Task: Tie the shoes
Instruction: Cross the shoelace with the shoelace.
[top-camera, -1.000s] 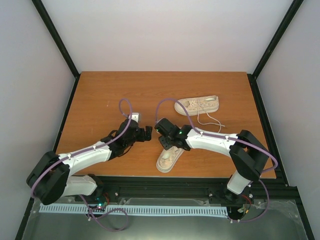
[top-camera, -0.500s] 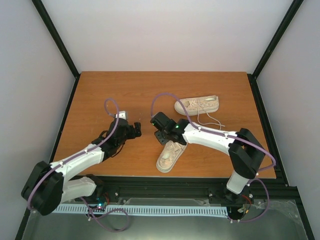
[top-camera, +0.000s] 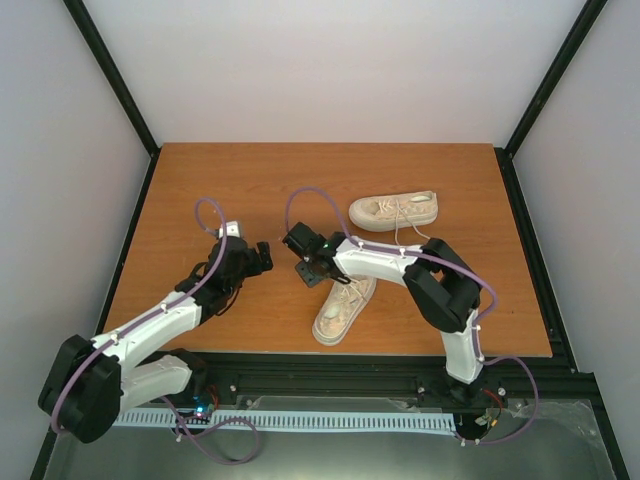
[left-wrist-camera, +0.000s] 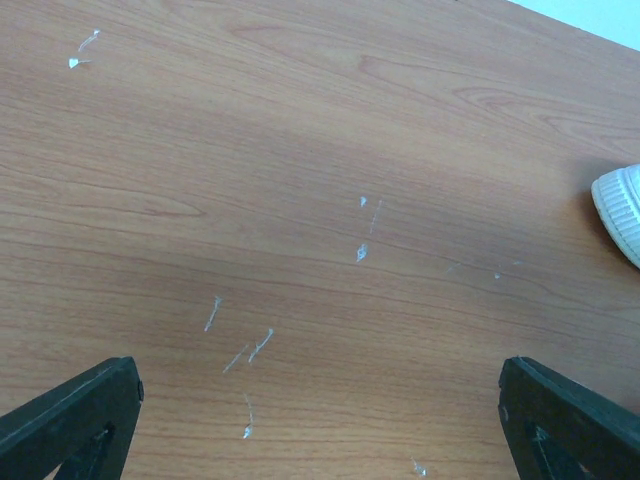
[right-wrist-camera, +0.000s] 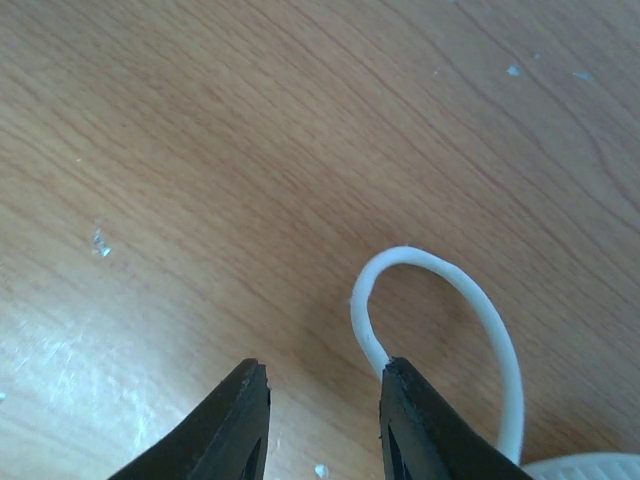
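Since lace loop lies at near shoe's 11 o'clock, right tool hovers there half-spread, empty; left tool spread wide.

**White-walled booth, wood counter, flat light**

From the overhead camera I see a reddish-brown wood-grain counter filling the middle of the frame. Pale matte walls box it in at the back and on both sides. Black frame posts run diagonally from the upper corners down to the counter's back corners. Along the lower part of the frame sits a black slotted rail, then a white slotted cable duct on a grey metal surface. The light is soft and even, and shadows are faint. On my wrist views the wood shows small whitish flecks.
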